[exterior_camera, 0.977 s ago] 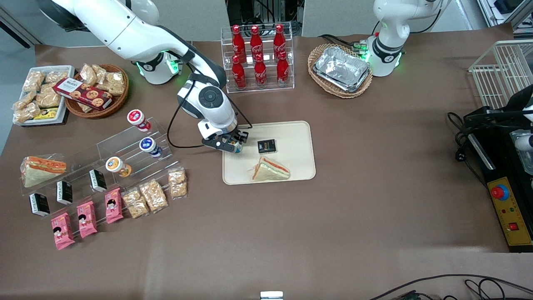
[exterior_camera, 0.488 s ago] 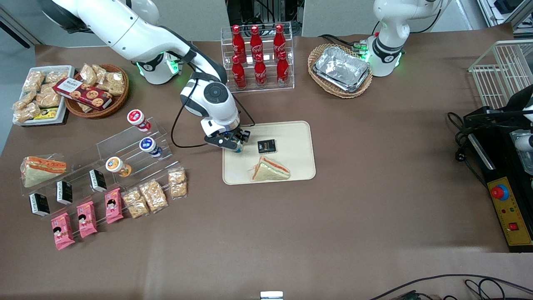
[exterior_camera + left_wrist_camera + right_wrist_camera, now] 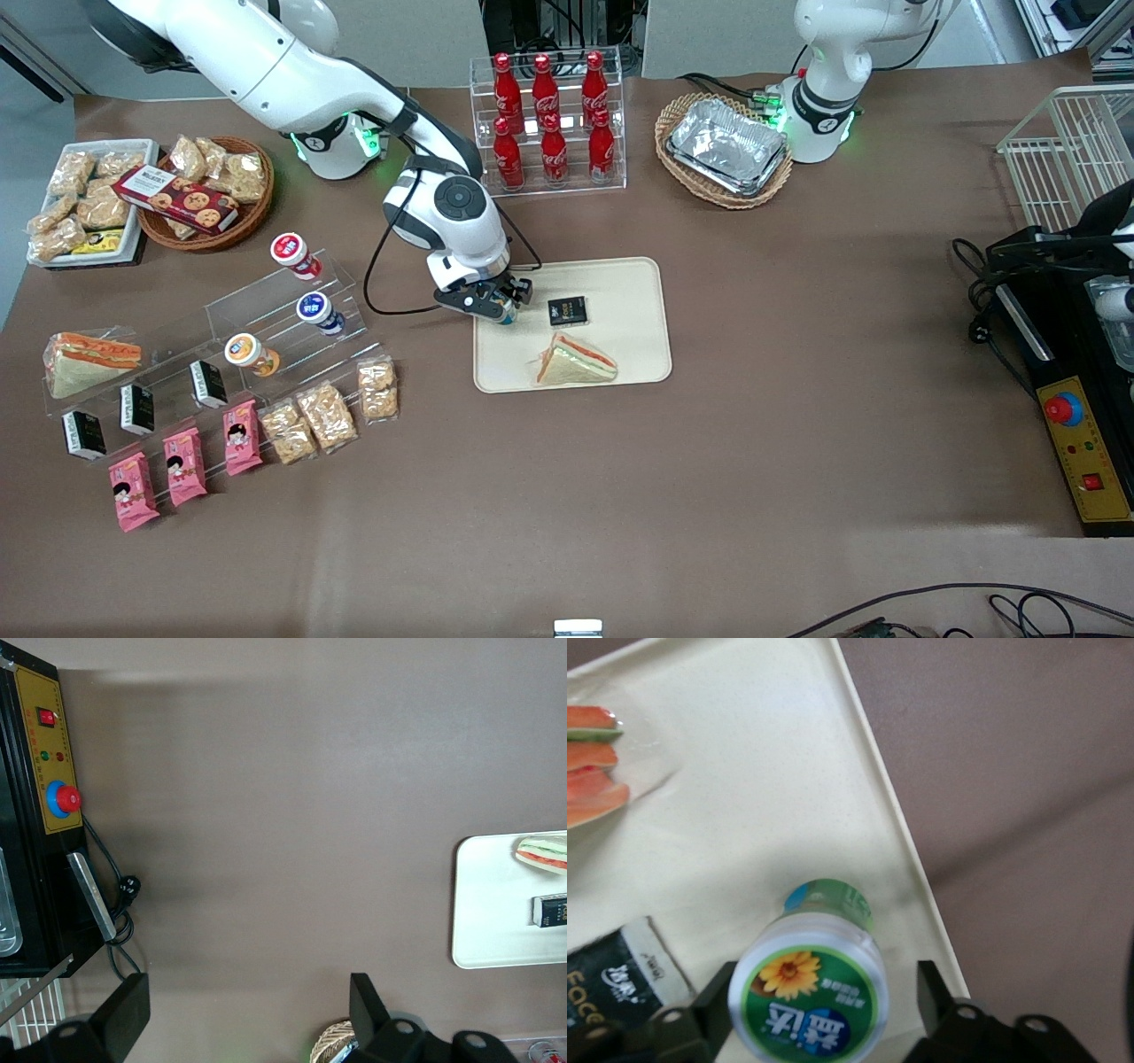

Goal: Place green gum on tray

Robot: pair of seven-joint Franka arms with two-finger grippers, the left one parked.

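Note:
The green gum stands upright on the beige tray, at the tray's edge toward the working arm's end of the table. In the right wrist view its green-and-white flower cap faces the camera, with the tray beneath it. My right gripper is straight above the bottle. Its fingers straddle the cap and are open; one finger stands clearly apart from the cap. The tray's edge also shows in the left wrist view.
A black packet and a wrapped sandwich lie on the tray beside the gum. An acrylic shelf holds red-capped, blue-capped and orange-capped bottles. A cola rack stands farther from the camera.
The gripper and wrist have stayed almost in place over the tray's edge. The green gum stays at the same spot on the tray.

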